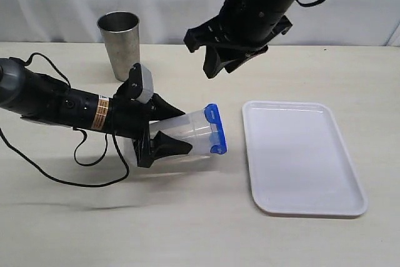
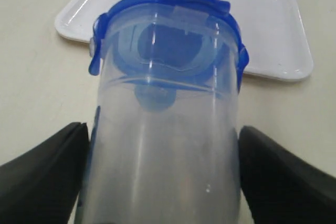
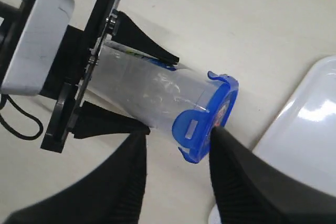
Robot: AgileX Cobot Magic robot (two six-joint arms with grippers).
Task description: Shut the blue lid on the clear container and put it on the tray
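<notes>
Left hand (image 1: 181, 132) is clamped on the container (image 1: 187, 130), one finger on each side of the body. The container is tipped over, nearly horizontal, and looks just off the table (image 1: 187, 229); contact can't be confirmed. The lid (image 1: 215, 129) sits on its mouth, at the end away from the left hand's palm and facing the tray (image 1: 300, 154). In the right wrist view one side flap is folded down against the wall; I can't tell about the others.

The tray lies flat on the table just past the lid end, with a gap between them.

Right hand (image 1: 203, 54) is up in the air above the container, apart from it, with its jaws spread and nothing between them. In its wrist view the lid shows below, between the two fingers (image 3: 121, 182).

A steel cup (image 1: 120, 42) stands upright behind the left arm.
</notes>
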